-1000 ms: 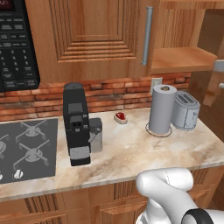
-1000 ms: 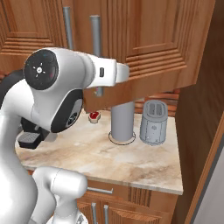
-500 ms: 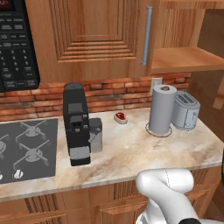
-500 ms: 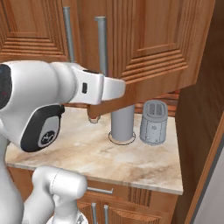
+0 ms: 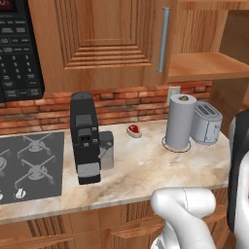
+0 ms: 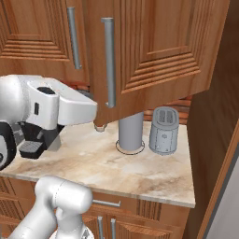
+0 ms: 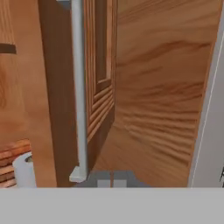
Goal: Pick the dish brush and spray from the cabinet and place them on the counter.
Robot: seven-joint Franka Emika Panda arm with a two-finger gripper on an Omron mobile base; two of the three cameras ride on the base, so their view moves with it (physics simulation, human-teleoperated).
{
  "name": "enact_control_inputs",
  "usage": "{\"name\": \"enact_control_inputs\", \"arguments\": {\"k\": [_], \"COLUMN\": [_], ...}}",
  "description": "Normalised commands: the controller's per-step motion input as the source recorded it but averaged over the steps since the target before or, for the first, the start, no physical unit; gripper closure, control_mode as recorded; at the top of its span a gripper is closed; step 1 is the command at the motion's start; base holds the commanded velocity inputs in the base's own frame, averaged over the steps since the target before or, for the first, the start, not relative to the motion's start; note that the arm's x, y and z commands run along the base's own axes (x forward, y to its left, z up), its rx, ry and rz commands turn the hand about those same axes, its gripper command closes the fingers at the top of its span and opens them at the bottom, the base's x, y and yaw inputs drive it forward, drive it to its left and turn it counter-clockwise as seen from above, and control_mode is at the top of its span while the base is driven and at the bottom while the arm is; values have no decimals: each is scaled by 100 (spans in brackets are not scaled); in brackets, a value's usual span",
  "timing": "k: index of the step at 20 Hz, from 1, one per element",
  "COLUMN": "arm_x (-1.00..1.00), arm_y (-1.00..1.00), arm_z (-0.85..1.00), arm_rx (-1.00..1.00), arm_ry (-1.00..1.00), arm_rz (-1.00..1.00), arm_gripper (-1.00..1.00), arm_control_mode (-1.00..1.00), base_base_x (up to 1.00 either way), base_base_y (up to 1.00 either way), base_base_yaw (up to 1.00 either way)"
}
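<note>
The cabinet has its left door shut, while its right side stands open onto a bare wooden shelf. In the right base view the open door swings out toward me with its grey bar handle. My gripper is shut with nothing in it, just right of the lower end of that handle and close to the door's edge. The dish brush and the spray are out of view. The counter lies below.
On the counter stand a grey paper towel roll, a toaster, a black coffee machine and a small red thing. A stove and a microwave are at the left. My forearm reaches under the open door.
My arm has swung down and forward, so the forearm now reaches toward the open door's lower edge. The fingers have closed the last bit. The door has swung further open; the counter things have not moved.
</note>
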Motion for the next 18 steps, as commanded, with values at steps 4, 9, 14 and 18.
{"name": "enact_control_inputs", "arguments": {"k": [4, 9, 14, 18], "arm_x": [-52, -51, -39, -18], "arm_y": [44, 45, 54, 59], "arm_z": [10, 7, 2, 0], "arm_rx": [0, 0, 0, 0], "arm_ry": [0, -2, -4, -6], "arm_rz": [-19, -19, -17, -14], "arm_gripper": [100, 100, 100, 100], "arm_control_mode": [-100, -100, -100, -100], "base_base_x": [0, 0, 0, 0], "base_base_y": [0, 0, 0, 0], "base_base_yaw": [0, 0, 0, 0]}}
